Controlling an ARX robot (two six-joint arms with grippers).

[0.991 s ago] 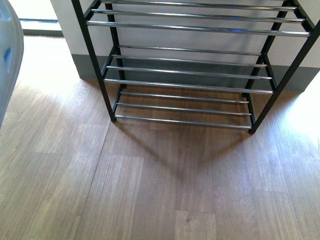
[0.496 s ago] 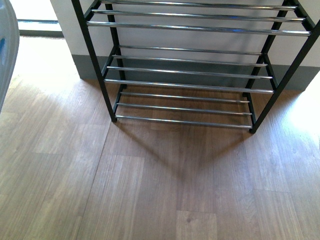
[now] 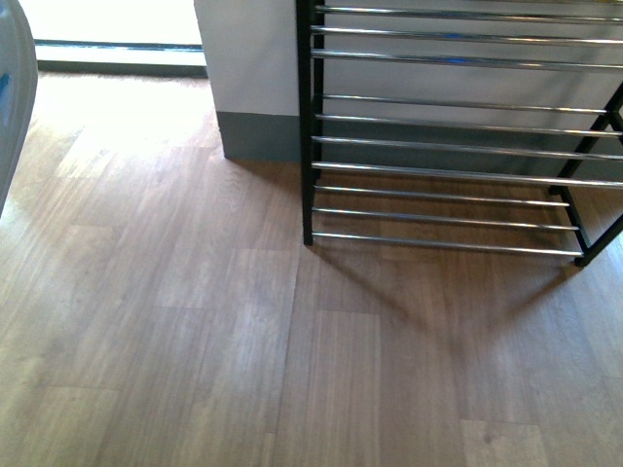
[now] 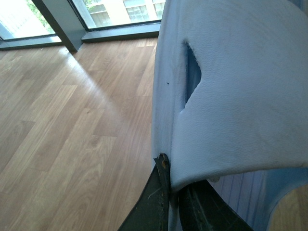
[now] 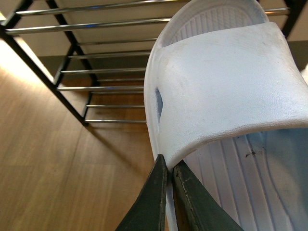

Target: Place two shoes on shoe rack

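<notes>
Left end effector [image 4: 169, 180]: narrow, its dark fingers pinched on the strap edge of the left sandal [image 4: 240, 86].
Left sandal: pale blue slide, held above the floor [image 3: 195, 321], reaching on past the fingertips; a slot shows in its strap.
Floor: wood planks beneath both end effectors.
Shoe rack [image 3: 458, 173]: ahead of the right end effector [image 5: 170, 175], standing on the floor against the wall.
Right end effector: narrow, clamped on the strap edge of the right sandal [image 5: 226, 82].
Right sandal: ribbed footbed showing, far end toward the rack.
</notes>
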